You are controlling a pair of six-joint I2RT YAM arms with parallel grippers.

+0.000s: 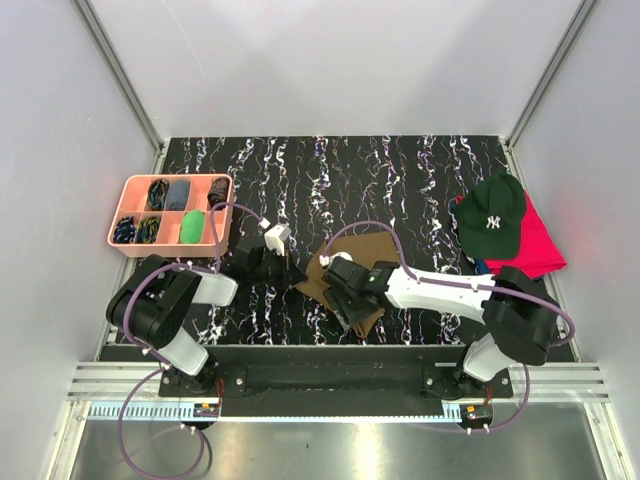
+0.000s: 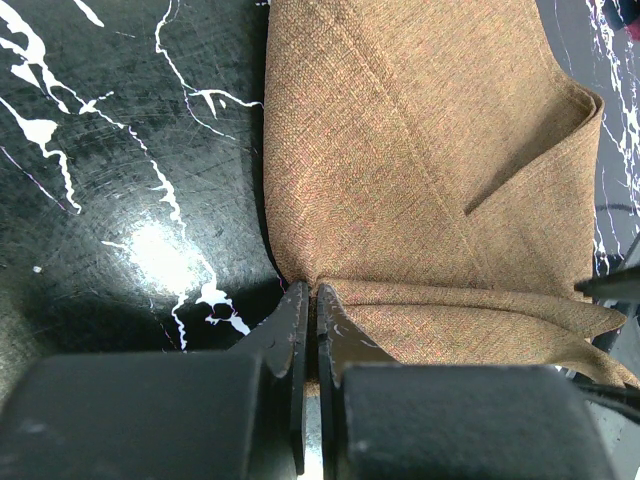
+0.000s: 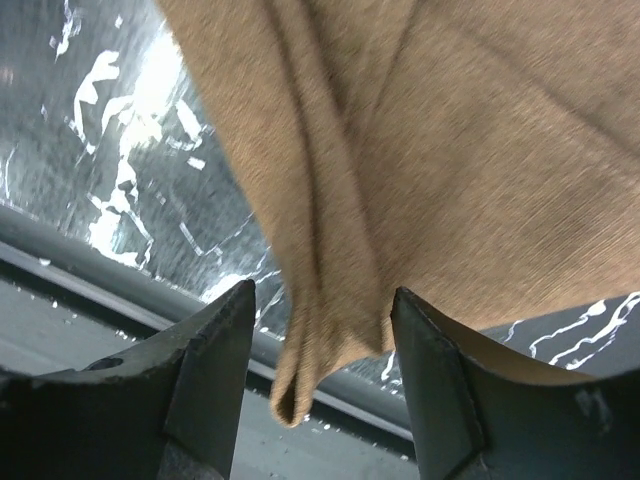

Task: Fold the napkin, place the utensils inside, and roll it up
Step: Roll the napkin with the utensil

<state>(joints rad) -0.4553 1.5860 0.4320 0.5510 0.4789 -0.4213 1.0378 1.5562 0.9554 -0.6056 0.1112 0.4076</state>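
Top view: olive-brown square fabric napkin (image 1: 378, 248) is partly folded and bunched at the centre of the black marbled table's (image 1: 430, 170) near edge, between left gripper (image 1: 292, 278) and right gripper (image 1: 350, 305). No utensils visible, so placing and rolling look undone. Pink compartment tray (image 1: 214, 228) at left edge, dark green baseball cap (image 1: 490, 220) partly over bright red cloth (image 1: 540, 250) at right edge, both well clear.
Left wrist: left gripper (image 2: 308, 300) clenched on a napkin corner.
Right wrist: right gripper (image 3: 322, 300) released, jaws either side of a hanging fold.
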